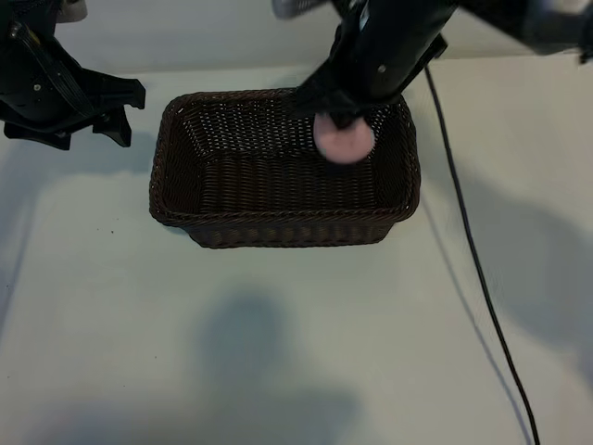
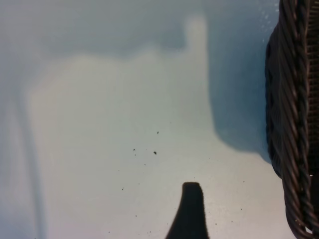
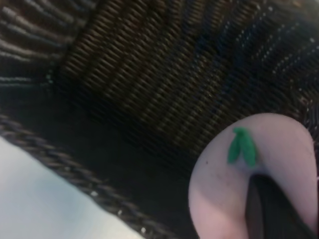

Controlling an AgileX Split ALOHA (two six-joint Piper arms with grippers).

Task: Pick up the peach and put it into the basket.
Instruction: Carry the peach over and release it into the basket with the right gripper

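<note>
Right gripper [image 1: 345, 120] — clamped on peach [image 1: 344, 139], over basket [image 1: 185, 209] far-right corner. Left gripper [image 1: 116, 111] — fingers apart, parked beside basket's left edge.

Soft, even light is falling on the pale table [image 1: 296, 352] from above, leaving it bright without any hard glare. Broad, fuzzy-edged shadows are spreading across it in the exterior view: one dark patch low in the middle, a fainter one to the right. The basket [image 1: 278, 222] is staying dim inside, its weave clearly showing. The upper arm parts there are smearing into blur. In the left wrist view a blue-grey shadow is lying beside the basket wall [image 2: 294, 124], and a black out-of-focus shape is intruding at the lower edge. In the right wrist view the peach [image 3: 224, 189] is sitting close and soft-focused, catching light against the murky wicker.
</note>
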